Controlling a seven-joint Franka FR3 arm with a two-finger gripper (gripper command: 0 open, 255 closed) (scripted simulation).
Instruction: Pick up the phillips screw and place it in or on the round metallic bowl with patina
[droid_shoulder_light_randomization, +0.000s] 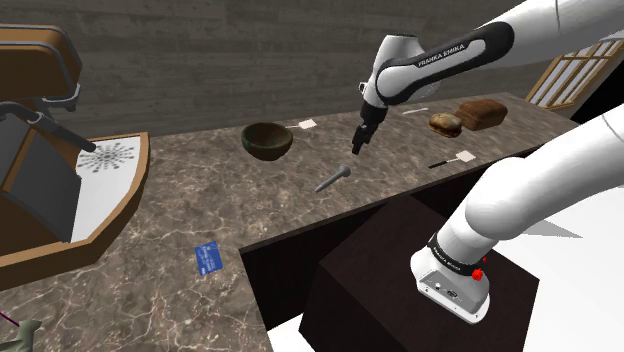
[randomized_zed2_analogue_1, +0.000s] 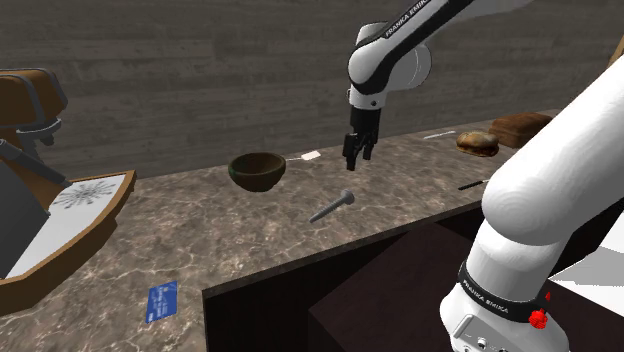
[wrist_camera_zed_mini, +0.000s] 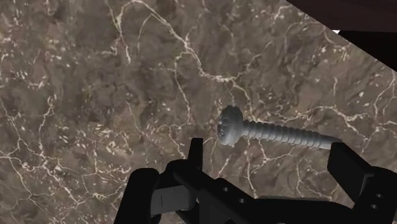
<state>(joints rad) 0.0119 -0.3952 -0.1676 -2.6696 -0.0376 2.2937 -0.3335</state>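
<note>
Near edge: a small flat blue card (droid_shoulder_light_randomization: 208, 257) lies alone on the brown white-veined marble counter (droid_shoulder_light_randomization: 190, 200). It plays no part in the task.

Mid-counter: the grey Phillips screw with a ribbed shank (wrist_camera_zed_mini: 267, 132) lies flat on its side on bare marble, touching nothing. Its head points toward the far end of the counter and its tip toward the counter edge. Lying flat with open space around it, it offers its shank to a pinch from above.

The black two-finger gripper (droid_shoulder_light_randomization: 358, 147) hangs above the counter, near the screw's head end, fingers pointing down. In the wrist view the fingers (wrist_camera_zed_mini: 196, 153) stand spread and hold nothing. The screw sits beyond them, not between them. My reading is an approach pose, with the descent and a small shift over the shank not yet made.

Further back: the round dark bowl with greenish patina (droid_shoulder_light_randomization: 262, 150) stands upright, near the screw toward the shoulder view's left. Its opening faces up and nothing shows inside it. The carry looks short and unobstructed.

Far end: a dark brown loaf (droid_shoulder_light_randomization: 481, 113) and a rounder bun (droid_shoulder_light_randomization: 445, 123) sit well apart from the work.
</note>
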